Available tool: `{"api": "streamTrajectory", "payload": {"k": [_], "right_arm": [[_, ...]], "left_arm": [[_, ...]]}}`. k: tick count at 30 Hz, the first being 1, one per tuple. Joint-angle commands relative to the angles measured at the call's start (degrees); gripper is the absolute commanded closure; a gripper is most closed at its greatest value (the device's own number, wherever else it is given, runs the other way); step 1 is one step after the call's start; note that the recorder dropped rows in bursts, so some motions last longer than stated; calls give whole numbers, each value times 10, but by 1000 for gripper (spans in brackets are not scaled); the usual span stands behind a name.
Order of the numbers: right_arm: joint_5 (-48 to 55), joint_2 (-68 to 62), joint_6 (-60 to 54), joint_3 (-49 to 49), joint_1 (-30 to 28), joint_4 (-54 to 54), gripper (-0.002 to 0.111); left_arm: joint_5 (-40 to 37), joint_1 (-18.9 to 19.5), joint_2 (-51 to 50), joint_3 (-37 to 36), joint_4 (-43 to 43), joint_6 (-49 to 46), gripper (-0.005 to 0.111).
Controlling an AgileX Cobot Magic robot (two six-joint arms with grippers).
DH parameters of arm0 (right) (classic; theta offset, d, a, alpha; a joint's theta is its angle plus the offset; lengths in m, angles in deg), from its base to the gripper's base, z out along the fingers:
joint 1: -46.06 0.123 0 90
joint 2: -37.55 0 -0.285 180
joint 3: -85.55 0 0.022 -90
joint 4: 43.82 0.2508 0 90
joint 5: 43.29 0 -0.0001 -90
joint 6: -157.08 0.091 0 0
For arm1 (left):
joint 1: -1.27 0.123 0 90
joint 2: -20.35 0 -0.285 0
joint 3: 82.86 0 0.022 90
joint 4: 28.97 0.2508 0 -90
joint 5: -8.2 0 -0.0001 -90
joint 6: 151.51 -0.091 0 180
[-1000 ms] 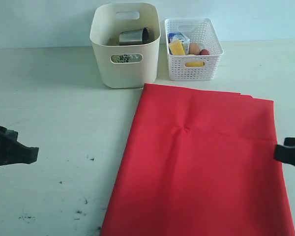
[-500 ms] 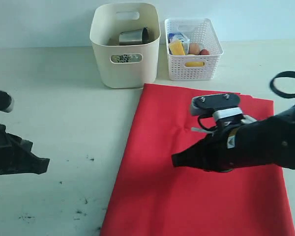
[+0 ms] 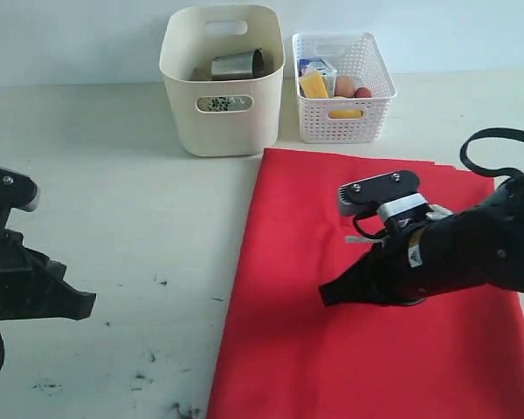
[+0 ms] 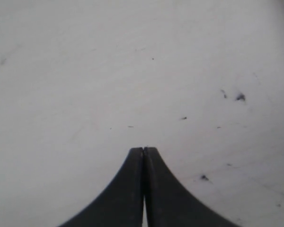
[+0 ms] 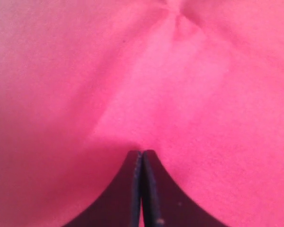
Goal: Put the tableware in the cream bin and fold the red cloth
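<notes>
The red cloth point(image 3: 375, 288) lies flat on the table's right half, and in the right wrist view it point(image 5: 189, 85) fills the frame, with a small pucker at one crease. My right gripper point(image 3: 325, 297) sits low over the cloth's middle, jaws pressed shut with only cloth seen under the tips point(image 5: 142, 152). My left gripper point(image 3: 87, 303) is shut over bare table at the left point(image 4: 144, 148), holding nothing. The cream bin point(image 3: 223, 127) stands at the back with a steel cup point(image 3: 237, 65) lying inside; the other tableware is hidden.
A white lattice basket point(image 3: 342, 127) with a cheese wedge point(image 3: 313, 85), egg and milk carton stands right of the cream bin. Dark specks mark the table point(image 3: 113, 175) near the front left. The cloth runs off the front and right edges of the view.
The right arm came in over the cloth, then shifted slightly right and forward. The cloth's left edge slid to the right. The left gripper crept a little rightward.
</notes>
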Motion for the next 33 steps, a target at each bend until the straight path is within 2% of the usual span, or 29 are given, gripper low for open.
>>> {"api": "streamTrajectory", "payload": {"k": [1,5,9,11,13,19,24,27,33], "right_arm": [[97,-20,119,48,-69,-135,108],[115,-20,267,49,-147,-293,108],[159,-20,501,40,-216,-498,108],[200,-20,583,32,-233,-568,108],[226,-14,636,30,-238,-595,108],[221,60,658,30,-236,-585,108],[113,122,645,51,-236,-598,108],[86,117,646,51,-236,-627,108],[125,44,666,27,-238,-657,108]], "left_arm": [[2,2,-2,-2,4,5,107],[2,2,-2,-2,4,5,107],[5,2,-2,-2,4,5,107],[6,2,-2,-2,4,5,107],[10,2,-2,-2,4,5,107],[21,2,-2,-2,9,3,107],[31,2,-2,-2,11,3,107],[35,2,-2,-2,11,3,107],[36,2,-2,-2,11,3,107]]}}
